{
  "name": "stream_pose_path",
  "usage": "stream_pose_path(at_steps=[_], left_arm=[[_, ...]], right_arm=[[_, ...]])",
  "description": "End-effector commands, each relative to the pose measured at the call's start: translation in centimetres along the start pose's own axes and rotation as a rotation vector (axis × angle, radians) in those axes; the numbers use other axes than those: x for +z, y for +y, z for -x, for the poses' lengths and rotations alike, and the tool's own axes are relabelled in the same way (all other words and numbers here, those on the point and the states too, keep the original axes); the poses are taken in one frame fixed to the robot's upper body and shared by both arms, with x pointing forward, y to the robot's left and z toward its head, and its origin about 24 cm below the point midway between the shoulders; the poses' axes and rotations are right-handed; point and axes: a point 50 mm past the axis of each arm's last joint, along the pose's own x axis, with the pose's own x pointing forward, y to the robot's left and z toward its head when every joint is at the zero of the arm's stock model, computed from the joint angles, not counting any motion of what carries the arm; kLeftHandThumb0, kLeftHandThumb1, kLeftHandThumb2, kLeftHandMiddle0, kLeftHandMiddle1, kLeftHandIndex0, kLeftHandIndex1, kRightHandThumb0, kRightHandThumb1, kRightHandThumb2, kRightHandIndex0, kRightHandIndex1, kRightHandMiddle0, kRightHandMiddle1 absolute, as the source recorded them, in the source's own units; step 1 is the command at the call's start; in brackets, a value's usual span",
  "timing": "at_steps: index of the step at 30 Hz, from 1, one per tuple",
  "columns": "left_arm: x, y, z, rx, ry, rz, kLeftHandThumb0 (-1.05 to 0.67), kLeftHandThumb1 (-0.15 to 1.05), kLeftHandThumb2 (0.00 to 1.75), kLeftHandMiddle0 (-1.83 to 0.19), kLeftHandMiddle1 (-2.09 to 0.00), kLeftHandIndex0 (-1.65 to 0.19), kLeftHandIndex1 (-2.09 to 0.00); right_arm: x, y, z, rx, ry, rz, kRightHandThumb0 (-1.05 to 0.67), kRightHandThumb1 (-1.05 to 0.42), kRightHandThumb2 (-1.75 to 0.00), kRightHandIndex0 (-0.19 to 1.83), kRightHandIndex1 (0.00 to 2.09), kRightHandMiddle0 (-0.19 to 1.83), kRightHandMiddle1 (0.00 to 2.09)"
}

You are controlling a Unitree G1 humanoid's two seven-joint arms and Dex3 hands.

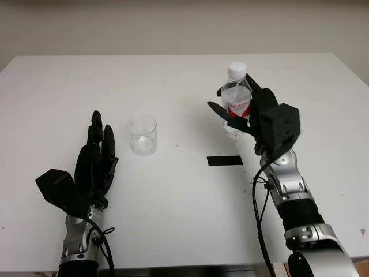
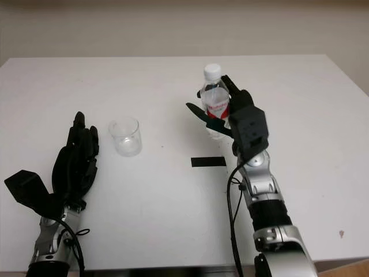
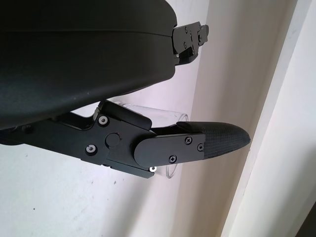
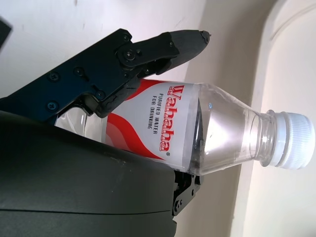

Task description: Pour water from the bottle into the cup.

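This looks like a lab or test room set up for robot trials. A plain white table (image 1: 173,219) stands against a bare pale wall (image 1: 173,26), with no household clutter around. A strip of black tape (image 1: 225,160) is stuck to the tabletop like a position marker, and loose cables (image 1: 258,202) run along the robot's arm.

Both hands were black — the left hand (image 1: 97,161) and the right hand (image 1: 253,112) each had three jointed fingers with small silver screws. The forearms were of silver metal with black bands, and thin black cables ran along them — loosely looped at the wrists.
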Motion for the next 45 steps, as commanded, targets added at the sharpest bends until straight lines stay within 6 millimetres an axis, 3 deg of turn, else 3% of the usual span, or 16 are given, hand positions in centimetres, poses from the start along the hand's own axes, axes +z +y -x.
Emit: stream_pose_path(at_steps=[1, 7, 18, 32, 45], left_arm=[[-1.5, 0.2, 0.8, 0.017, 0.063, 0.02, -0.75, 1.05, 0.48, 0.19, -0.04, 0.19, -0.04], [-1.5, 0.3, 0.9, 0.021, 0.065, 0.017, -0.75, 1.05, 0.48, 0.19, -0.04, 0.19, -0.04], [-1.5, 0.4, 1.2, 0.025, 0.066, 0.015, -0.76, 1.05, 0.48, 0.19, -0.04, 0.19, -0.04], [-1.6, 0.5, 1.4, 0.033, 0.068, 0.021, -0.75, 1.05, 0.48, 0.19, -0.05, 0.19, -0.05], [-1.6, 0.8, 1.7, 0.034, 0.071, 0.007, -0.76, 1.05, 0.48, 0.19, -0.05, 0.18, -0.06]], right_arm=[[0.5, 0.2, 0.6, -0.009, -0.009, -0.044, -0.41, -1.05, -0.46, 1.33, 2.09, 0.95, 2.09], [-0.6, 0.5, 1.5, -0.031, 0.069, -0.093, -0.43, -1.05, -0.45, 1.31, 2.09, 0.91, 2.09], [-1.9, 2.0, 1.2, -0.014, 0.136, -0.104, -0.41, -1.05, -0.48, 1.31, 2.09, 0.88, 2.09], [-2.8, 1.8, 1.1, 0.001, 0.146, -0.017, -0.41, -1.05, -0.48, 1.43, 2.09, 1.0, 2.09], [-3.7, 1.8, 1.8, 0.01, 0.176, -0.057, -0.41, -1.05, -0.47, 1.39, 2.09, 0.98, 2.09]])
